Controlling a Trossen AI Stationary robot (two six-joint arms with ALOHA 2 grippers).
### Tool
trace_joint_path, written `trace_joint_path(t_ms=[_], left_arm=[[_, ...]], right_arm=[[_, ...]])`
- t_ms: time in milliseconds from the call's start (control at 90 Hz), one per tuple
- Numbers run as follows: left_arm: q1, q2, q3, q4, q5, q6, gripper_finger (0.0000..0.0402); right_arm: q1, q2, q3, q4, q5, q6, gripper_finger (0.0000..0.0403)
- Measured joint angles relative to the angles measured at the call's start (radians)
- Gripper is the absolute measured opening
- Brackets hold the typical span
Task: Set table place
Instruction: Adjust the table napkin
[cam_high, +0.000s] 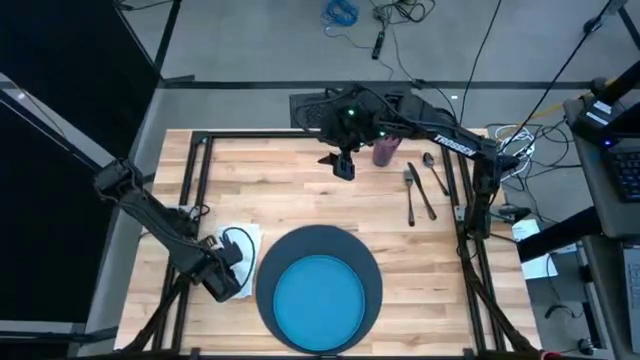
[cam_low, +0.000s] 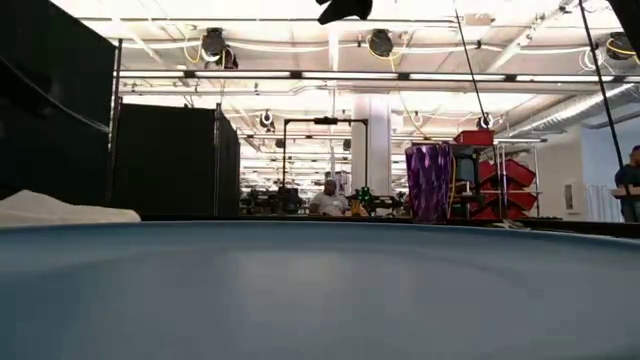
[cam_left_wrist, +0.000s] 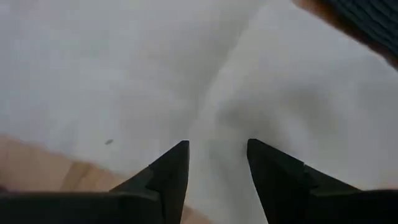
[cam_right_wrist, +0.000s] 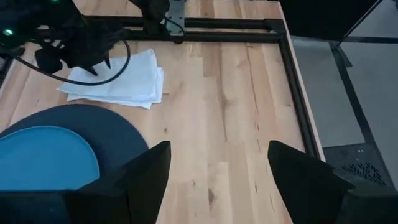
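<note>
The setting is judged partly done: the blue plate is seated on the grey charger at bottom centre of the bench. The white napkin, lying folded just left, is straddled by the left gripper's spread fingers. The fork, knife, spoon and purple cup are left clustered at upper right, beside the right gripper, whose fingers are spread.

Napkin partly hidden under left gripper, charger near rim cut by frame edge, cutlery too small to sort.
</note>
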Motion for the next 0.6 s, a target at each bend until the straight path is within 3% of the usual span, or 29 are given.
trace_joint_path(t_ms=[322,600], left_arm=[[0.0,0.043,-0.013,0.119,0.005,0.029,0.015],[0.0,-0.026,-0.003,0.02,0.012,0.007,0.015]], right_arm=[[0.004,0.0,0.0,0.0,0.001,0.001,0.0255],[0.004,0.0,0.0,-0.001,0.002,0.005,0.0255]])
